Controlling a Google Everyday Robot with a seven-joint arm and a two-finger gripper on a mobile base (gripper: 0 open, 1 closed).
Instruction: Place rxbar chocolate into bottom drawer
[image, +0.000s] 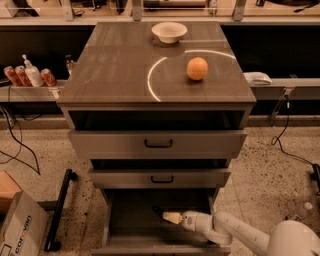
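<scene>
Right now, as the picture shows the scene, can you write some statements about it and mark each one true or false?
1. The orange lies on the cabinet top. True.
2. The white bowl sits inside the bottom drawer. False: it stands on the cabinet top, behind the orange.
3. The gripper is inside the bottom drawer. True.
4. The bottom drawer is pushed shut. False: it is pulled out, with its floor in view.
5. The rxbar chocolate lies beside the orange. False: it is in the bottom drawer, at the gripper's tip.
</scene>
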